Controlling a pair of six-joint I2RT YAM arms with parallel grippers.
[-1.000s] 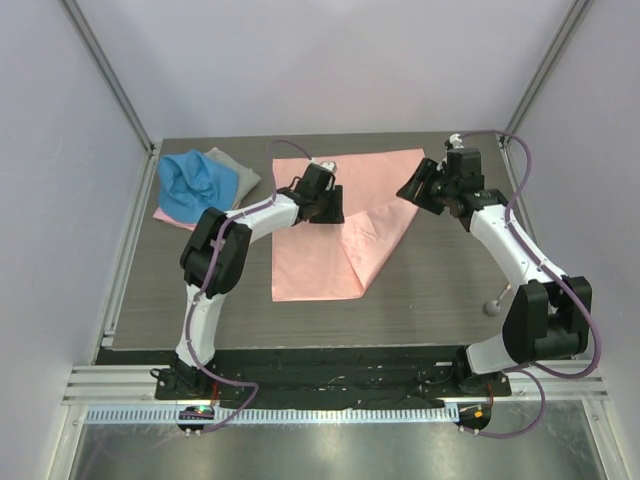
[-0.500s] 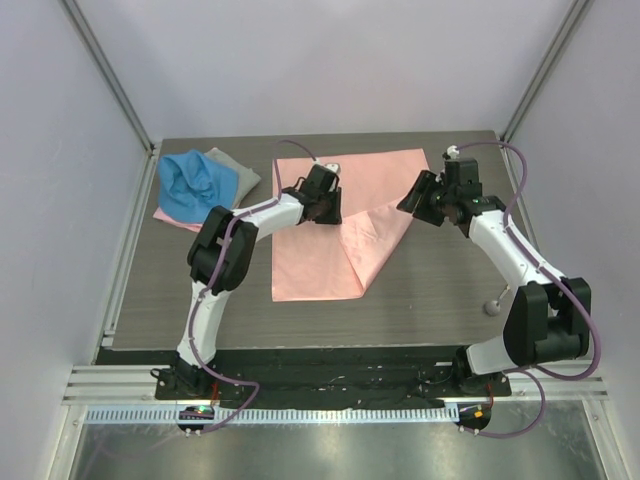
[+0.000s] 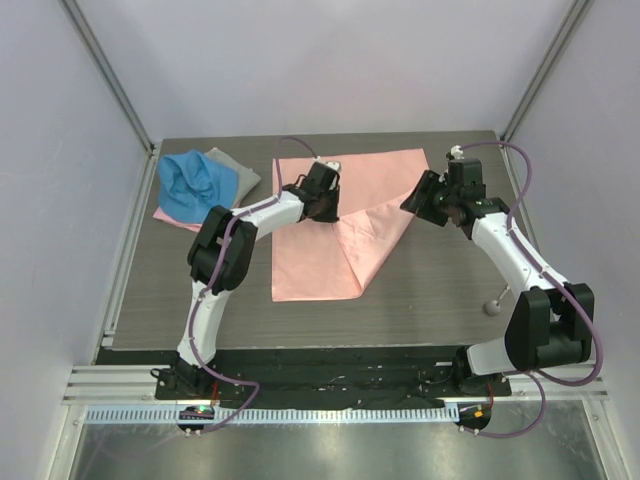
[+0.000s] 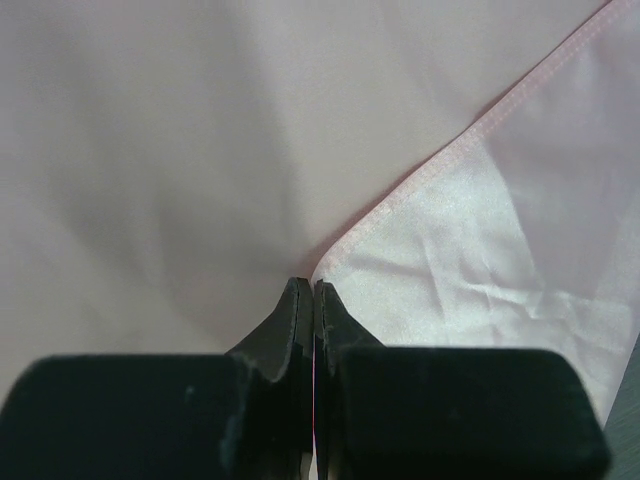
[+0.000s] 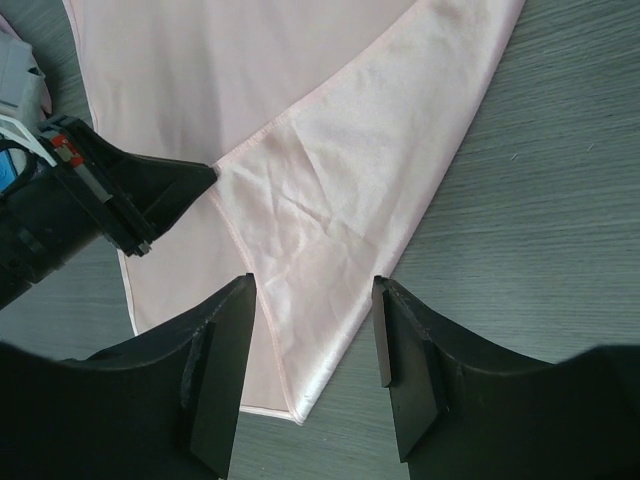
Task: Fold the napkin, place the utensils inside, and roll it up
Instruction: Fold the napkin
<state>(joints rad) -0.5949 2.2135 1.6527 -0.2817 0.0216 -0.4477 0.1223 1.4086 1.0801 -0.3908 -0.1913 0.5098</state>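
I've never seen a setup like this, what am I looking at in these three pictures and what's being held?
These are two robot arms bolted to a table. The wide picture looks down from above; the other two come from cameras on each wrist. A pink napkin lies partly folded, with a blue cloth, a grey cloth and a small spoon off to the sides. The left gripper is shut, pinching the napkin's folded-over corner. The right gripper is open, holding nothing, near the napkin.
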